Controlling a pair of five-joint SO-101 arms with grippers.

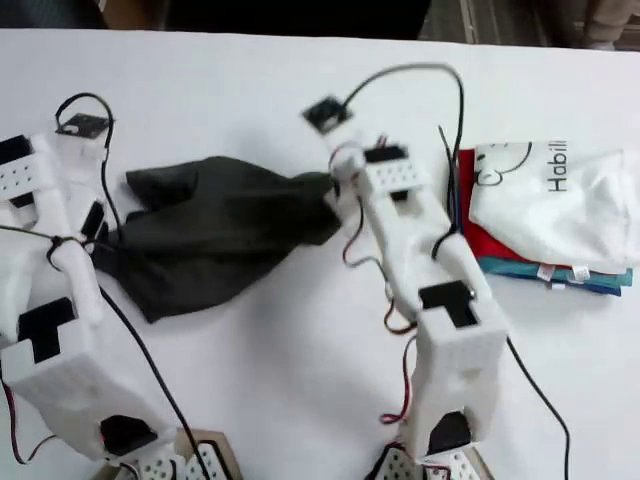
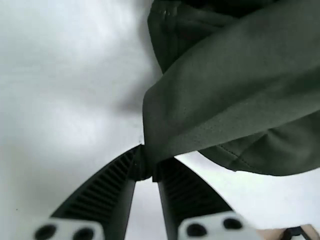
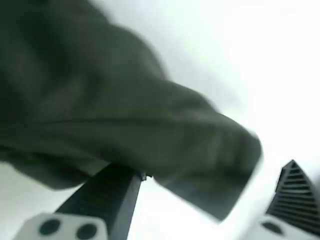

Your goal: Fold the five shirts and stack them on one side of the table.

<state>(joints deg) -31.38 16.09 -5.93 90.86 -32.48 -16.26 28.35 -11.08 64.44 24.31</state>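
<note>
Now, with the left tool (image 2: 147, 172) pinching an edge of the dark green shirt (image 1: 220, 225) that lies crumpled on the tabletop (image 1: 300, 380), the right tool (image 3: 215, 170), spread at the far corner, should clamp firmly before both stretch the cloth flat

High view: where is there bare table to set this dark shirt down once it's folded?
Bare table runs along the far edge behind the dark shirt. Another patch lies between the two arm bases, a third in front of the folded stack. The middle is crowded: left gripper shut on the shirt, right gripper open at its other end.
</note>
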